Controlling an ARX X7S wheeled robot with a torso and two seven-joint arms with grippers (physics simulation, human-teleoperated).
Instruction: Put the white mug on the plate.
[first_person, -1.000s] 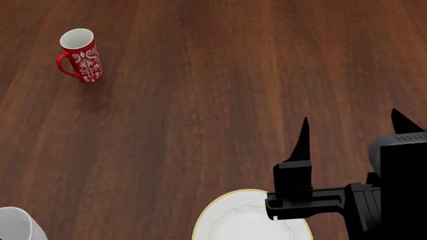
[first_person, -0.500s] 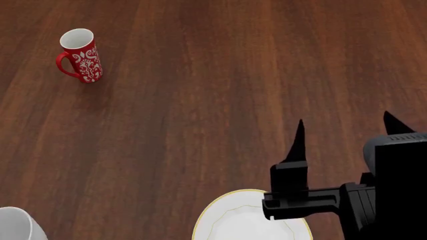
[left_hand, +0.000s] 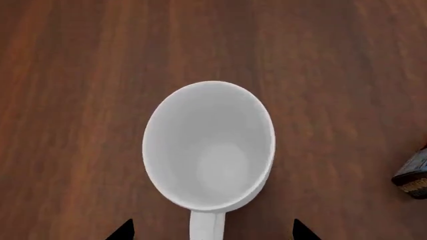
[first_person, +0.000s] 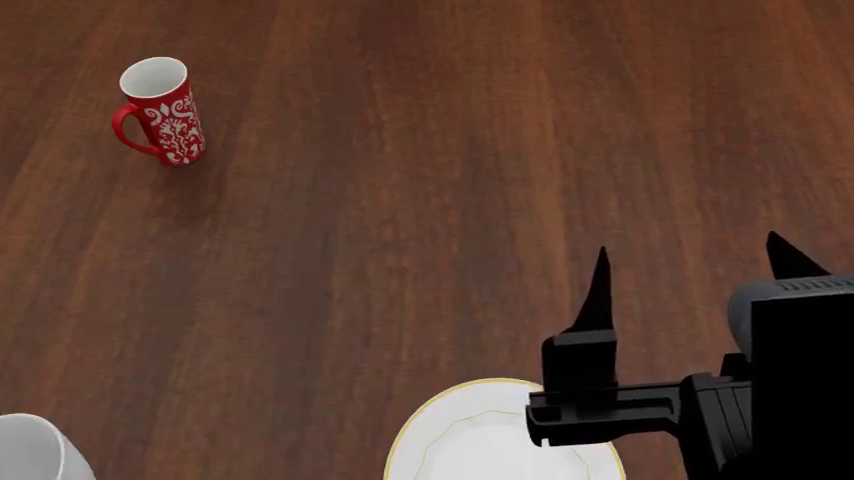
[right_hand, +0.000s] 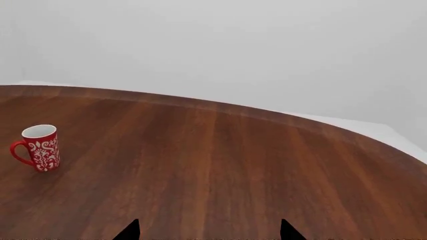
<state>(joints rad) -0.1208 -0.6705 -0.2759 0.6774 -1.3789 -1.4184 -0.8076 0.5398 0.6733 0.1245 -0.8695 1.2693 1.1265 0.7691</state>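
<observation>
While the white mug (first_person: 30, 448) stands upright on the desk (first_person: 400, 200) at the near left corner of the head view, only a part of its rim and wall shows there, exactly as it did a second ago. The plate (first_person: 467, 440) lies flat at the near edge, well apart from the mug to its left, and has not shifted either. The right gripper (first_person: 687, 270) hangs over the plate's right part with its jaws spread wide and nothing between them; compared with a second ago it has slid a little toward the left and its fingertips sit slightly lower in the head view. The red mug (first_person: 160, 110) stands unmoved at the far left.

The left wrist view gives what the head view cuts off: the whole white mug (left_hand: 210, 145) seen from above, its hollow empty, its handle pointing toward the left gripper (left_hand: 210, 231), whose jaws stand open, one tip to each side of the handle and clear of it. A small dark object (left_hand: 413, 175) sits at that picture's edge, too cropped to identify. The right wrist view shows the desk's far curved rim (right_hand: 280, 117) and the red mug (right_hand: 39, 146) against a plain pale wall (right_hand: 213, 45).
</observation>
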